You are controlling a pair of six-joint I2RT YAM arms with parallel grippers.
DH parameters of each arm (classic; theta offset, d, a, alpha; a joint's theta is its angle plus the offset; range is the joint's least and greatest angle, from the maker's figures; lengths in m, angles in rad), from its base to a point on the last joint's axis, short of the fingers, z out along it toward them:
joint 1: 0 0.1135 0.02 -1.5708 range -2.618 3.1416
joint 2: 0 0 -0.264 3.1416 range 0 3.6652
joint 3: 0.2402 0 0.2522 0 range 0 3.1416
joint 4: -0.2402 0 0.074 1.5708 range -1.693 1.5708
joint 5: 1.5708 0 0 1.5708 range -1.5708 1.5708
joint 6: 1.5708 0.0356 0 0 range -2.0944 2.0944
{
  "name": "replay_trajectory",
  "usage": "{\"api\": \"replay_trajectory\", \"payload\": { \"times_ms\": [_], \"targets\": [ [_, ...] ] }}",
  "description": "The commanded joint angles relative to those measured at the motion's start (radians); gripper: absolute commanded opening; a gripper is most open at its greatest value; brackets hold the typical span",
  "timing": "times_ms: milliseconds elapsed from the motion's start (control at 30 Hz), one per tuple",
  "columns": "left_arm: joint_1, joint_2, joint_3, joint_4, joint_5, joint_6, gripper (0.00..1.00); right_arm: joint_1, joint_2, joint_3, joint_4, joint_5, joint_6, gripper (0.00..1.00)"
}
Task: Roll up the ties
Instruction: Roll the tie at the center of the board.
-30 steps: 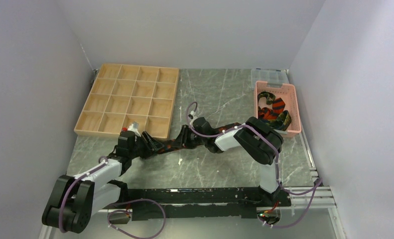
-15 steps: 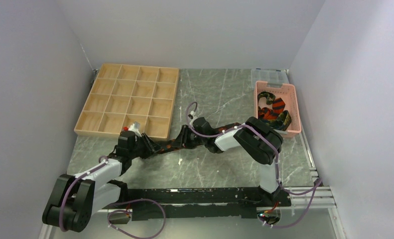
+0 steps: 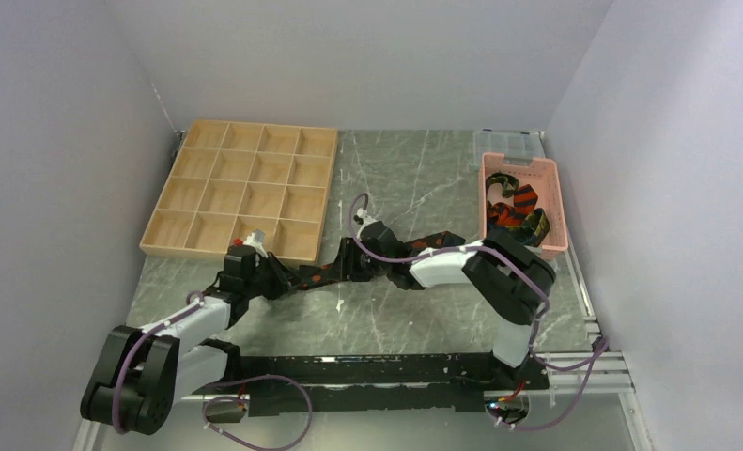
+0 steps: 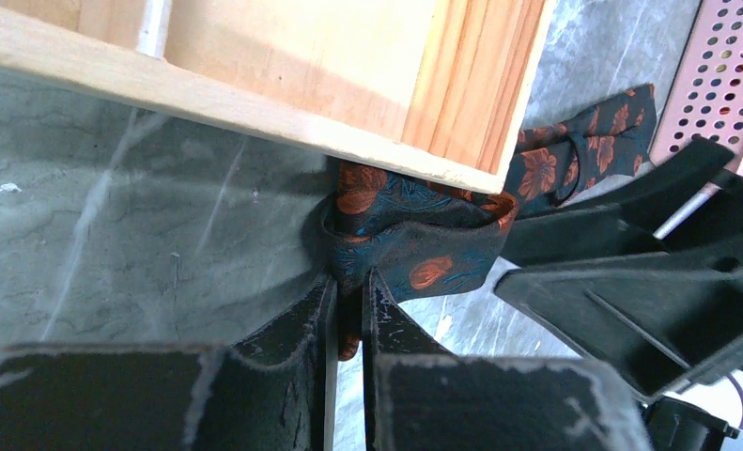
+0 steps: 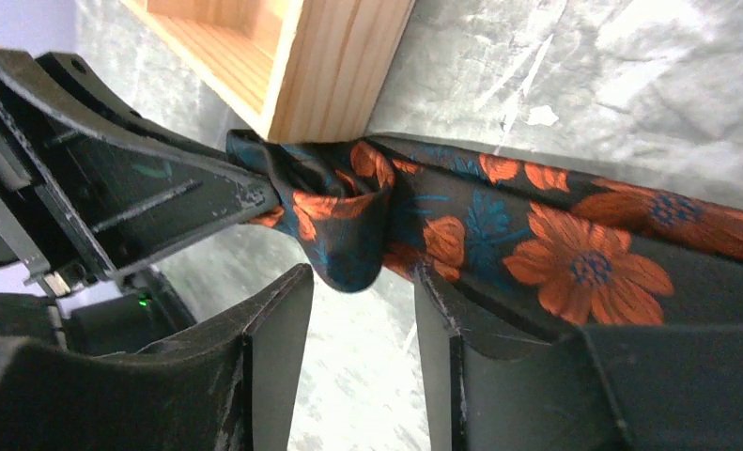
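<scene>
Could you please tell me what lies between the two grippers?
The folded end of the flowered tie: the left gripper pinches it, and the right gripper straddles it, open. Both wrist views show this.

Right claw [image 5: 360, 285] agape under fold of floral tie [image 5: 499, 235]; left claw [image 5: 250, 199] pinching tie beside wooden tray [image 5: 339, 66].

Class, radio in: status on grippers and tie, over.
Left gripper shut on floral tie, folded end. Right gripper open astride fold. Wooden tray corner right beside.
</scene>
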Motion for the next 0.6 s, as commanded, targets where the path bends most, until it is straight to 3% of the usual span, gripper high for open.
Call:
{"api": "replay_trajectory", "payload": {
  "times_ms": [0, 200, 567],
  "targets": [
    [0.002, -0.012, 0.040, -0.073, -0.034, 0.033, 0.03, 0.023, -0.110, 0.051, -0.205, 0.155, -0.169, 0.46],
    [0.002, -0.033, 0.049, -0.110, -0.051, 0.031, 0.03, 0.034, -0.090, 0.114, -0.243, 0.152, -0.215, 0.22],
    [0.002, -0.065, 0.062, -0.155, -0.057, 0.032, 0.03, 0.067, -0.001, 0.199, -0.256, 0.122, -0.227, 0.20]
  ]
}}
